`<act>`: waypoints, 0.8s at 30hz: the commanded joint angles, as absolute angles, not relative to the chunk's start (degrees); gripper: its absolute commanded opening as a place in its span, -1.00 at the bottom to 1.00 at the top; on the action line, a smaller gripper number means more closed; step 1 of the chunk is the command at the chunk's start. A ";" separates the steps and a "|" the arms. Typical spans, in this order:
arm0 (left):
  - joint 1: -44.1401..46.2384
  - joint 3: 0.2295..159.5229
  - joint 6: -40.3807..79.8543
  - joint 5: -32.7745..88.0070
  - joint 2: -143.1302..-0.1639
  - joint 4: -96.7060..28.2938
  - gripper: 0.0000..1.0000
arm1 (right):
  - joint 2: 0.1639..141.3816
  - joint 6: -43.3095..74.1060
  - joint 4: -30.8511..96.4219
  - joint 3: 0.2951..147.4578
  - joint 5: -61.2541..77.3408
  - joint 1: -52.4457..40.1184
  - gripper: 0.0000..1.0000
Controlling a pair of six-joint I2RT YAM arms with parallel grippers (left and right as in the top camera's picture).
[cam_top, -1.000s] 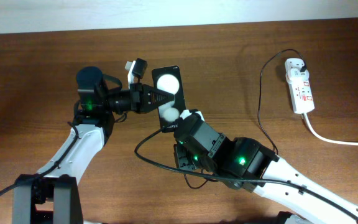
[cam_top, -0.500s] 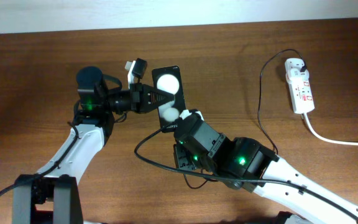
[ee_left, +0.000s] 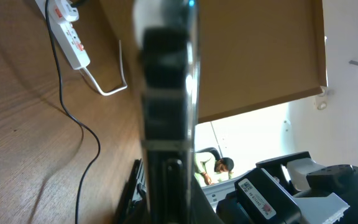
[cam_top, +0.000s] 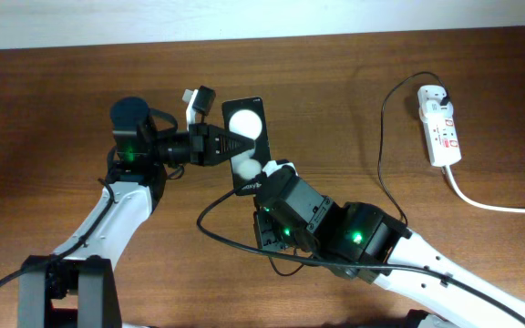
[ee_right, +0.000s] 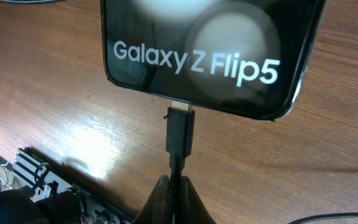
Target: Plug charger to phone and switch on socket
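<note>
Black glossy flat phone [ee_right: 207,56] lettered "Galaxy Z Flip5", clamped in left gripper [cam_top: 242,144]; only in right-wrist view, right gripper [ee_right: 174,193] pinched on thin black charger [ee_right: 180,134], tip at port.

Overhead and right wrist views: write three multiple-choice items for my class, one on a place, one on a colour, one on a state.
1. Where on the table does the socket lie?
A. far right
B. by the left arm's base
C. near edge, centre

2. What colour is the socket's thick cord?
A. black
B. white
C. red

3. Where is the charger connector?
A. loose beside the socket
B. at the lower edge of the phone, its cable pinched by the right end effector
C. hanging off the table

Answers:
1 A, the overhead view shows it at the right end.
2 B, the cord runs white toward the right edge.
3 B, the right wrist view shows the connector meeting the phone's edge.
</note>
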State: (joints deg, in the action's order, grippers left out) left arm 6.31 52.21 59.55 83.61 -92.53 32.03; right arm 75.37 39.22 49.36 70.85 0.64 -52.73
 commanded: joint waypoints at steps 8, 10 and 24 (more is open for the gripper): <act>6.24 52.71 58.22 90.13 -92.25 32.05 -1.00 | 73.93 39.24 43.90 70.96 -9.76 -52.80 -0.92; 6.24 52.25 58.19 90.13 -92.25 32.08 -1.00 | 73.84 36.64 43.90 72.53 -9.93 -52.75 -0.92; 7.86 52.21 62.26 90.13 -91.79 28.86 -1.00 | 73.63 36.23 41.98 74.59 -11.42 -52.75 -0.92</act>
State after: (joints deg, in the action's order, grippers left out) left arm 5.15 52.90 61.80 82.87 -92.53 29.15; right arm 75.37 36.99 44.91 70.50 -4.40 -53.65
